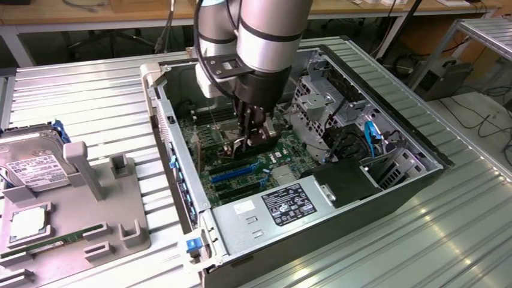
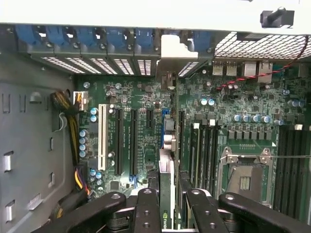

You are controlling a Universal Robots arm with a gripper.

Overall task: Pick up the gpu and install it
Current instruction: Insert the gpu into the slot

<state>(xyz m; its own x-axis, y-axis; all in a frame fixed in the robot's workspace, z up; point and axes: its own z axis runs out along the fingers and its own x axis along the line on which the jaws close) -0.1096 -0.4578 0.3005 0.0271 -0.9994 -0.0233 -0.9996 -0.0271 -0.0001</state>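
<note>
GPU (image 2: 166, 194) is clamped edge-on between our end effector (image 2: 167, 206) fingers (image 2: 146, 208), standing on its thin edge over the motherboard (image 2: 146, 126). Its long axis runs away from the end effector toward the case's rear wall, parallel to the black expansion slots (image 2: 119, 141). The silver bracket (image 2: 171, 53) end leads, sitting up against the perforated rear slot covers (image 2: 97, 65) under the blue clips (image 2: 77, 36). We can't tell whether the card edge is fully seated in its slot.

In the exterior view our end effector (image 1: 254, 135) is reaching down inside the open computer case (image 1: 400, 180), about mid-board.

Room is tight: empty slots and a white slot (image 2: 102, 136) lie just beside the card on one side, memory slots (image 2: 204, 150) and the CPU socket (image 2: 245, 177) close on the other. Drive cage (image 1: 320, 99) and black cables (image 1: 344, 141) are near the arm inside the case; the power supply (image 1: 272, 207) closes off the case's near end.

Outside the case, a hard drive (image 1: 32, 165) sits in a grey fixture (image 1: 104, 204) on the metal surface (image 1: 88, 96).
</note>
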